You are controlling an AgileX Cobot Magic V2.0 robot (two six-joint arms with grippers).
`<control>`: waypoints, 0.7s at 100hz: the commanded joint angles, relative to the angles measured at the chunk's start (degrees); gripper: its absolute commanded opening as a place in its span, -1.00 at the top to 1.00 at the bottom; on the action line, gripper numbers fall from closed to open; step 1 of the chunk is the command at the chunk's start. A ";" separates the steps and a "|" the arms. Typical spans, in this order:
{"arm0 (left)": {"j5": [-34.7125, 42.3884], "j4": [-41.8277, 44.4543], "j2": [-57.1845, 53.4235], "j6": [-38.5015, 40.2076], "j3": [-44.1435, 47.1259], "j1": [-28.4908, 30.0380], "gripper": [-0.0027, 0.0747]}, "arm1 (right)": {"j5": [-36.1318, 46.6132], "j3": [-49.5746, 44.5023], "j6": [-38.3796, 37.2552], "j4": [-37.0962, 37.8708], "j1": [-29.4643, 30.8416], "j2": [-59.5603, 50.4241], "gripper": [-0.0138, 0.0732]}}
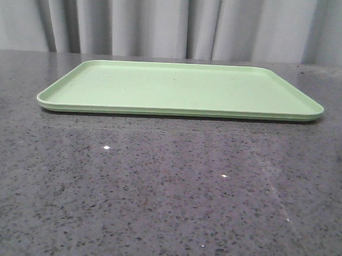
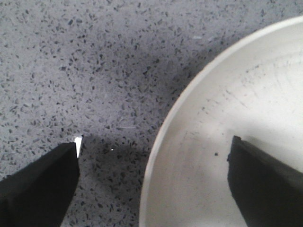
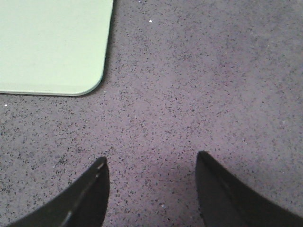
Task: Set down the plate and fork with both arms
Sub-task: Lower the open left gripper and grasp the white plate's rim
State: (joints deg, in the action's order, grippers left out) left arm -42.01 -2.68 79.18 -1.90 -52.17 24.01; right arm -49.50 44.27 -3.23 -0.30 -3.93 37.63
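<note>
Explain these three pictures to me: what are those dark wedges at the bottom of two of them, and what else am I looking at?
This is a robot with two arms. One picture looks forward over a speckled grey table, where a light-green tray lies with nothing on it. The other two come from cameras on the wrists. The dark wedges are the fingers of each arm's grasping tool. The left tool is open, straddling the rim of a cream-white plate: one finger stands over the plate, one over the table. It holds nothing yet. The right tool is open above bare table, with a corner of the tray in sight. No fork shows anywhere.
</note>
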 commanded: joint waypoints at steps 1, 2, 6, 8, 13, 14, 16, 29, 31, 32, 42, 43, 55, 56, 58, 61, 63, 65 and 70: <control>2.08 -0.90 -1.35 0.18 -1.84 0.12 -0.64 | 3.71 1.97 0.12 0.30 0.03 0.39 -0.28; 2.08 -0.90 -1.35 0.18 -1.84 0.12 -0.64 | 3.71 1.97 0.12 0.30 0.03 0.39 -0.28; 1.80 -0.90 -1.35 0.18 -1.84 0.12 -0.57 | 3.71 1.97 0.12 0.30 0.03 0.39 -0.28; 1.52 -0.90 -1.35 0.18 -1.84 0.12 -0.53 | 3.71 1.97 0.12 0.30 0.03 0.39 -0.28; 1.30 -0.90 -1.35 0.18 -1.84 0.12 -0.40 | 3.71 1.97 0.12 0.30 0.03 0.39 -0.28; 1.18 -0.90 -1.35 0.18 -1.84 0.12 -0.36 | 3.71 1.97 0.12 0.30 0.03 0.39 -0.28; 1.18 -0.90 -1.35 0.18 -1.84 0.12 -0.32 | 3.71 1.97 0.12 0.30 0.03 0.39 -0.28; 1.18 -0.90 -1.35 0.18 -1.84 0.12 0.15 | 3.71 1.97 0.12 0.30 0.03 0.39 -0.28; 1.07 -0.90 -1.35 0.18 -1.84 0.12 0.23 | 3.71 1.97 0.12 0.30 0.03 0.39 -0.28; 1.07 -0.90 -1.35 0.18 -1.84 0.12 0.25 | 3.71 1.97 0.12 0.30 0.03 0.39 -0.28; 1.07 -0.90 -1.35 0.18 -1.84 0.12 0.61 | 3.71 1.97 0.12 0.30 0.03 0.39 -0.28; 1.07 -0.90 -1.35 0.18 -1.84 0.12 0.63 | 3.71 1.97 0.12 0.30 0.03 0.39 -0.28; 1.07 -0.90 -1.35 0.18 -1.84 0.12 0.96 | 3.71 1.97 0.12 0.30 0.03 0.39 -0.28; 1.07 -0.90 -1.35 0.18 -1.84 0.12 0.99 | 3.71 1.97 0.12 0.30 0.03 0.39 -0.28; 1.07 -0.90 -1.35 0.18 -1.84 0.12 0.98 | 3.71 1.97 0.12 0.30 0.03 0.39 -0.28; 1.07 -0.90 -1.35 0.18 -1.84 0.12 0.98 | 3.71 1.97 0.12 0.30 0.03 0.39 -0.28; 1.07 -0.90 -1.35 0.18 -1.84 0.12 0.98 | 3.71 1.97 0.12 0.30 0.03 0.39 -0.28; 1.07 -0.90 -1.35 0.18 -1.84 0.12 0.98 | 3.71 1.97 0.12 0.30 0.03 0.39 -0.28; 1.17 -0.90 -1.61 0.18 -1.84 0.12 0.98 | 3.71 1.97 0.12 0.30 0.03 0.39 -0.28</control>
State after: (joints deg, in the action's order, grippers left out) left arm -42.52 -4.23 79.06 -1.90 -52.59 24.01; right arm -49.50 44.27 -3.23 -0.30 -3.93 37.63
